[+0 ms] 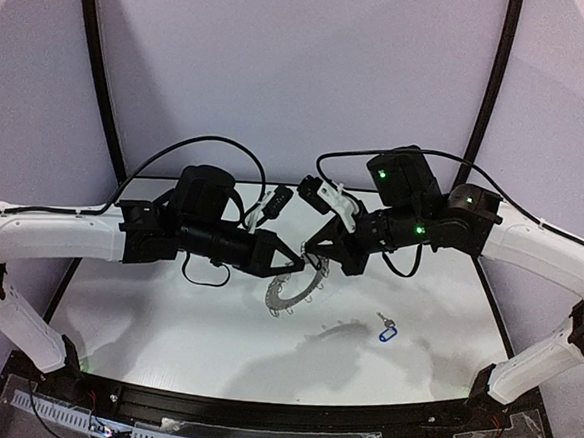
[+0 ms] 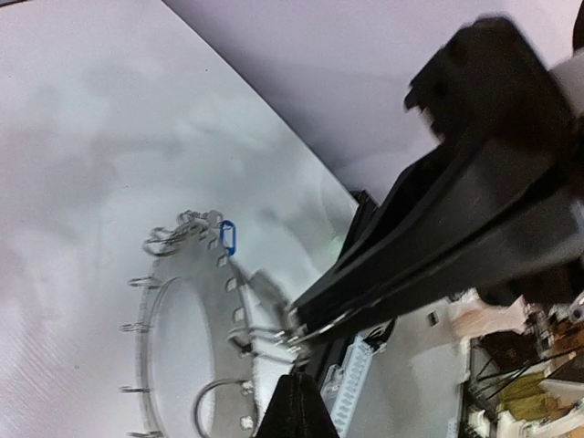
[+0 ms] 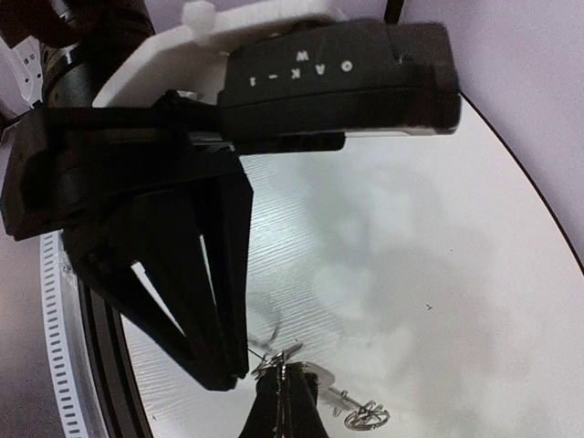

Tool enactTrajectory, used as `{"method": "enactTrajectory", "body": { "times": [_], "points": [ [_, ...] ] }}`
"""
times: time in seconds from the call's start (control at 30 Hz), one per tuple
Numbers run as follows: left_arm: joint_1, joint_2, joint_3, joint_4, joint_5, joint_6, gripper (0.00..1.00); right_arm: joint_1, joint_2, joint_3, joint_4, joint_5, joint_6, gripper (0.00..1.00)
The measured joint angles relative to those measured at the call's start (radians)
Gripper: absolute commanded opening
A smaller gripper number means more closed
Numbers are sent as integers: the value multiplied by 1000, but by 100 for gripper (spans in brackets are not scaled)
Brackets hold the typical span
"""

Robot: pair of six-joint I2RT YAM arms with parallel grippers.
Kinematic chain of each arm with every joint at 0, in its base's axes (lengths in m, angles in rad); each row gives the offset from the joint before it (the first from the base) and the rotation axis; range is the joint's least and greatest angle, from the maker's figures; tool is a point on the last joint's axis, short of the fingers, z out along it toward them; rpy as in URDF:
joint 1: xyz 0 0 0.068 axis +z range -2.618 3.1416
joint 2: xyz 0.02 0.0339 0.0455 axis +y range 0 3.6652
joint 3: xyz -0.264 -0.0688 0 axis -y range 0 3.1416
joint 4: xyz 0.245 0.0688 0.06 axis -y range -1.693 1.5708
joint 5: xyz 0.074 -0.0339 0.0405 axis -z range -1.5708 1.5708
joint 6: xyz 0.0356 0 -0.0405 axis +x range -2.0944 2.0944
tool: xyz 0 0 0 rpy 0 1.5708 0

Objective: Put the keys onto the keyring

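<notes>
While your left pincer (image 1: 291, 261) is fully closed at the keyring's (image 2: 235, 306) upper rim, it appears to be what holds the ring tilted and clear of the surface (image 1: 165, 310). The ring looks light and stiff, so a rim grip should carry it. The wire loops (image 2: 155, 245) fringing its edge are thin and will likely bend or spring if you squeeze them, so take the flat band between loops.

Just right of that grip, your right pincer (image 1: 315, 251) is also closed tight, tips meeting at one loop on the same rim. A small silver key (image 3: 339, 399) sits just beside those tips. Whether the pincer pinches the key or the loop, I cannot tell.

Well right of the keyring and nearer your bases, the blue-tagged key (image 1: 387, 332) lies flat on the surface. It is tiny, light and probably slippery on that smooth top. Grip it by the plastic tag, leaving its metal end free for threading.
</notes>
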Motion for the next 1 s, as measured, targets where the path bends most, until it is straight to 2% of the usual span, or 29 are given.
{"method": "enactTrajectory", "body": {
  "times": [0.03,0.3,0.37,0.5,0.67,1.0],
  "points": [
    [0,0,1,-13,-2,13,27,0,-6,0,0,-1,1,0],
    [0,-1,14,-74,-35,75,29,0,-29,0,-10,-58,15,0],
    [0,-1,19,-72,-35,82,34,0,-29,0,-11,-71,17,0],
    [0,0,24,-58,-30,101,36,0,-29,0,-11,-89,18,0],
    [0,0,23,-36,-27,100,40,0,-29,0,-15,-91,23,0],
    [2,12,-24,124,-35,60,49,-1,-53,0,16,-87,109,0]
  ]
}}
